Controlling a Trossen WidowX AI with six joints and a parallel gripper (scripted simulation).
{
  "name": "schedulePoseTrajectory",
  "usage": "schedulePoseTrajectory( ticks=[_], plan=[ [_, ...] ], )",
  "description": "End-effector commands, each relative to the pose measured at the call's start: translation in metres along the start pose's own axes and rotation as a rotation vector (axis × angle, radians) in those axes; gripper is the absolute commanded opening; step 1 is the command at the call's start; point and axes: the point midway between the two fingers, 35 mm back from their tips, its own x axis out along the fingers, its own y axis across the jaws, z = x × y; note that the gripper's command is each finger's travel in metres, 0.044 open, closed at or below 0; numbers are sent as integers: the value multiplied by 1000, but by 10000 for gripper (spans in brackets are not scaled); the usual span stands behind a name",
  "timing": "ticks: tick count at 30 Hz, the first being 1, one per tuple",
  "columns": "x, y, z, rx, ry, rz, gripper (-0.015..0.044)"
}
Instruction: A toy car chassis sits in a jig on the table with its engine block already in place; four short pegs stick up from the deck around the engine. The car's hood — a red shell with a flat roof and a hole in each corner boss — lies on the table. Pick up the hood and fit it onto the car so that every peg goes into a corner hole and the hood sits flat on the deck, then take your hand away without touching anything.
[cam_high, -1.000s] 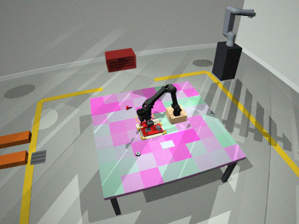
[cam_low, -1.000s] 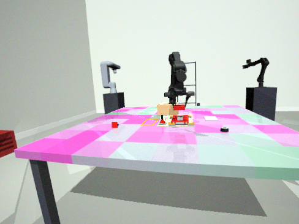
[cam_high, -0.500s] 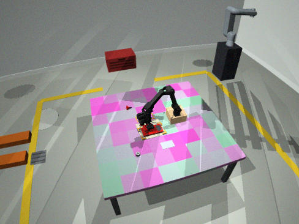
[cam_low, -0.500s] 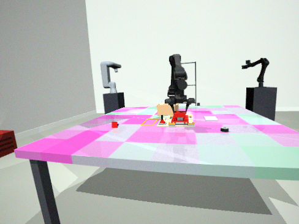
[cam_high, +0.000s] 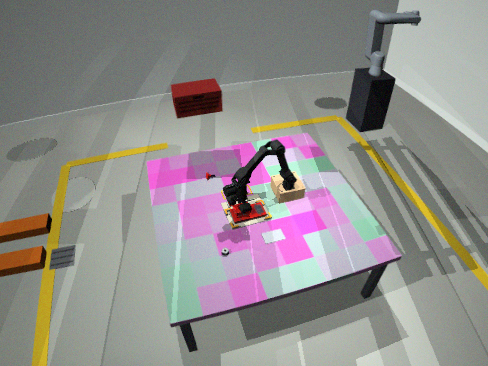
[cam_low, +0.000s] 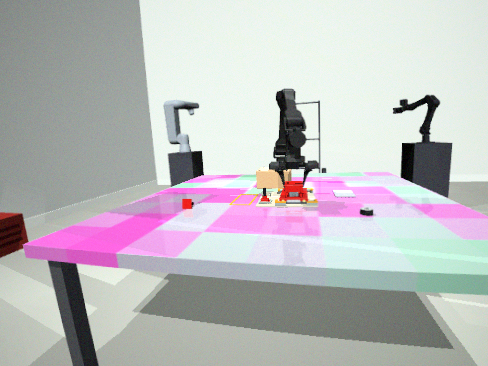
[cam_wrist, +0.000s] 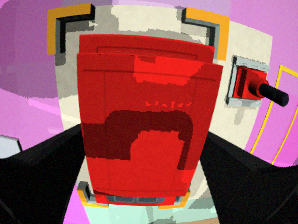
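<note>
My gripper is shut on the red hood, one finger on each long side. It holds the hood low, directly over the car chassis in the cream jig with orange corner marks. The hood covers nearly all of the chassis, engine and pegs. Only a dark strip of the car shows under its near edge and a red strip past its far edge. I cannot tell whether the pegs are in the corner holes or whether the hood rests flat.
The arm's tan base block stands just behind the jig. A red clamp with a black lever sits beside the jig. Also on the table are a small red object, a black round part and a white pad.
</note>
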Motion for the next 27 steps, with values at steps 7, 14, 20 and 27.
schedulePoseTrajectory(
  ticks=[7, 14, 20, 27],
  plan=[
    [3, 0, 0, 3, 0, 1, 0],
    [7, 0, 0, 3, 0, 1, 0],
    [9, 0, 0, 3, 0, 1, 0],
    [13, 0, 0, 3, 0, 1, 0]
  ],
)
